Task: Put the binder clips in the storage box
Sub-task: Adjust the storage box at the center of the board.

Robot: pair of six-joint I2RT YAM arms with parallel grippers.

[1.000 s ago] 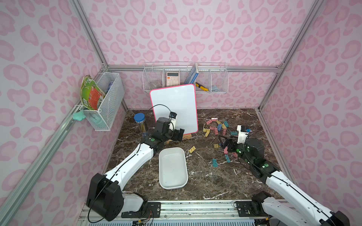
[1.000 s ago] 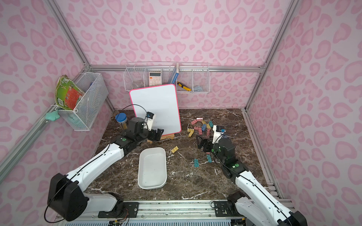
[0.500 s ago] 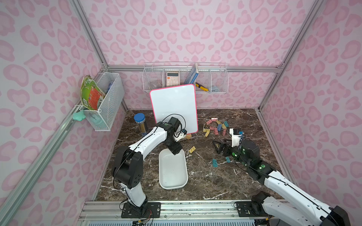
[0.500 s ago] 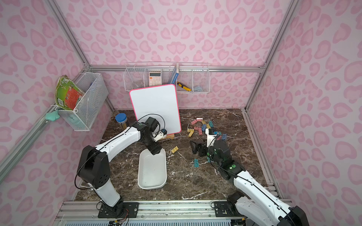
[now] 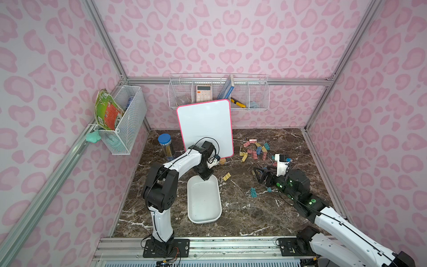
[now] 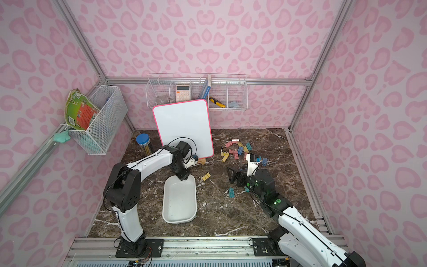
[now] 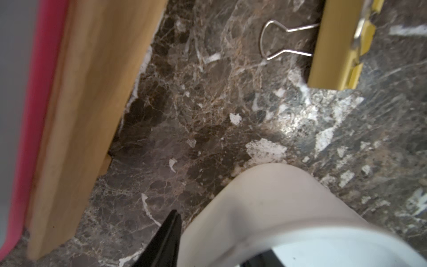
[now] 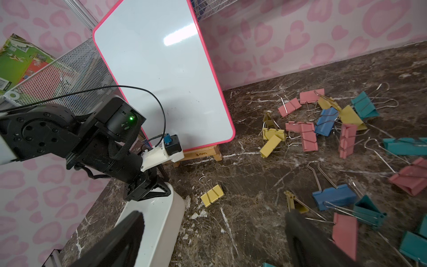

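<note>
The storage box (image 5: 203,203) (image 6: 179,203), a shallow white tray, lies empty in the middle of the marble table. My left gripper (image 5: 206,176) (image 6: 183,178) points down at its far end. In the left wrist view one black finger (image 7: 166,238) lies against the outside of the box wall (image 7: 265,196) and the other is inside. Binder clips (image 5: 254,149) (image 6: 235,150) lie scattered at the right rear. One yellow clip (image 5: 226,176) (image 8: 212,191) lies just right of the box. My right gripper (image 5: 260,175) (image 8: 215,215) hangs open and holds nothing, between that clip and the pile.
A pink-edged whiteboard (image 5: 205,127) on a wooden easel stands right behind the left gripper. A pencil jar (image 5: 165,145) with a blue lid stands at the left rear. A teal clip (image 5: 253,192) lies beneath the right arm. Wire baskets (image 5: 219,92) hang on the walls.
My left arm swung from beside the easel to the box's far end, and its jaws closed in on the rim. My right gripper moved left from the clip pile and stayed open.
</note>
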